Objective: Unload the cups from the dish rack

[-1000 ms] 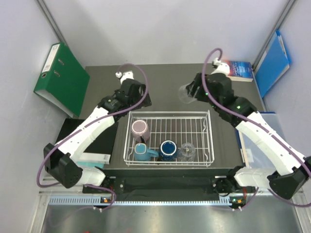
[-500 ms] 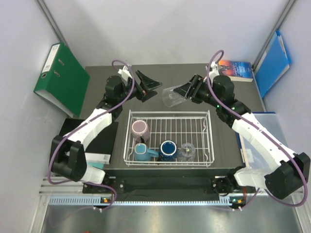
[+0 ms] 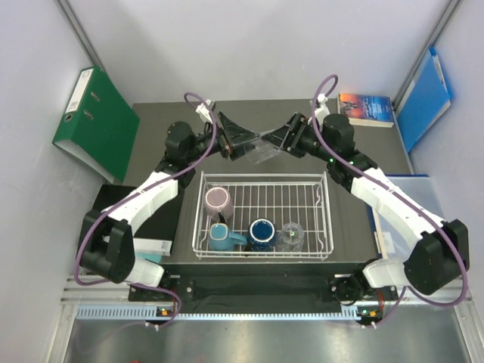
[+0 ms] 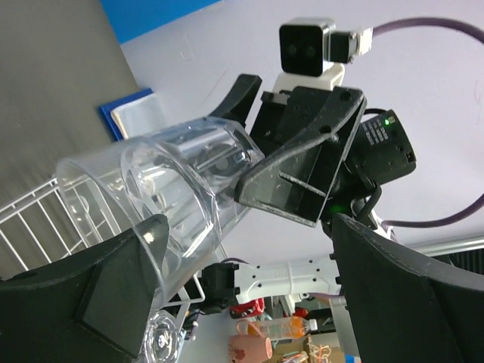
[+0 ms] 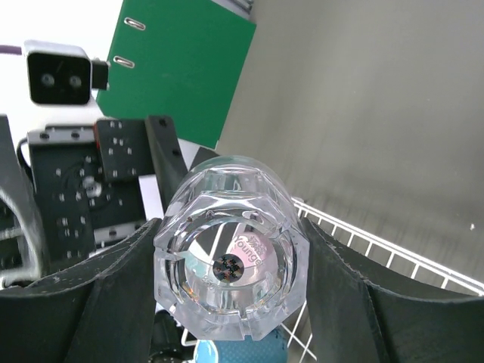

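A handover, I'd say: top centre of the overhead view, the right tool (image 3: pixel 281 141) is clamped on a clear tumbler (image 3: pixel 262 150), held sideways in the air near the far rail of the dish rack (image 3: pixel 287 200). The left tool (image 3: pixel 240 144) gapes apart around the tumbler's open end and must close before the right releases.

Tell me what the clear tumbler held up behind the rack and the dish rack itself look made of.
Clear tumbler: transparent glass or hard plastic, glossy; the background shows through its walls and its faceted base catches highlights. I cannot tell which. Dish rack: probably metal wire with a smooth white coating; thin straight rods in an even grid.
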You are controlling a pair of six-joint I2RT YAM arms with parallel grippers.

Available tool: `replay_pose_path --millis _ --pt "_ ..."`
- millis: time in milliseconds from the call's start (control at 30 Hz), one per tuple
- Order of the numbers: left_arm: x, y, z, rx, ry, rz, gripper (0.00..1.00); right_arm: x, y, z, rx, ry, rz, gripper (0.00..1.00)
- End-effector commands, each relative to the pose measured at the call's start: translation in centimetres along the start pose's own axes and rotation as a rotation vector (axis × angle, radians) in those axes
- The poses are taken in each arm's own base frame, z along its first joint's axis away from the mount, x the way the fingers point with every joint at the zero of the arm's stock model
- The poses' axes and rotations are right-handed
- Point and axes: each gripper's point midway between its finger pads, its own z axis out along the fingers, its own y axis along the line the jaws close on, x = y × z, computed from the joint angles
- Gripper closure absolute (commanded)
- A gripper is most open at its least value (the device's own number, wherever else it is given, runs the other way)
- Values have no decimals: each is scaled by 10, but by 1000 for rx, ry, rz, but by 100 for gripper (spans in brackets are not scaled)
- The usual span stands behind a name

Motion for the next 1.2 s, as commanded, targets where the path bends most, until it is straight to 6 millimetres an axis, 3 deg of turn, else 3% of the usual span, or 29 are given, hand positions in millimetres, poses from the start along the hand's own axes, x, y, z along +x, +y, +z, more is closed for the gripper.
replay_pose_path --millis 0,33,200,367,500,533,567,600,633,700,733,933,967,1033,1067,1100,1133,1167 --pt "11 -29 -4 97 26 65 9 -29 40 5 -143 -68 -9 100" --pt "13 -29 -4 100 33 65 12 -28 43 7 -168 -69 -10 100" --pt "19 -29 -6 117 46 65 47 -22 52 9 -264 -62 66 100" --pt "24 -25 -9 118 54 57 71 -21 60 9 -339 -60 102 100" --pt "26 -22 -9 110 63 50 100 -15 59 10 -354 -48 125 100" --pt "26 -22 -9 109 61 54 100 -14 58 9 -350 -42 125 100" --pt "25 -21 -10 103 58 53 100 -13 56 10 -339 -40 110 92" --pt "24 -20 -10 85 51 61 100 -12 53 9 -312 -34 110 59" --pt "24 -16 -10 61 51 62 100 -11 51 8 -295 -32 104 40" --pt "17 -13 -10 18 41 115 100 -12 45 3 -244 -37 79 13" --pt "17 -2 -11 -46 47 86 100 -15 45 1 -229 -45 71 1" --pt "0 8 -10 -173 1 138 100 -39 37 -24 -94 -116 24 0" --pt "-3 19 -11 -228 -16 120 100 -45 38 -32 -71 -140 -10 0" --pt "-15 23 -11 -284 -48 158 100 -59 32 -43 18 -190 -39 0" --pt "-19 38 -13 -359 -67 143 100 -56 23 -53 84 -176 -69 0" --pt "-29 37 -13 -392 -89 184 100 -70 22 -62 139 -228 -91 0" --pt "-37 44 -15 -444 -111 195 100 -71 14 -68 200 -232 -103 0" --pt "-44 76 -25 -607 -143 170 100 -62 -1 -77 286 -195 -116 0"
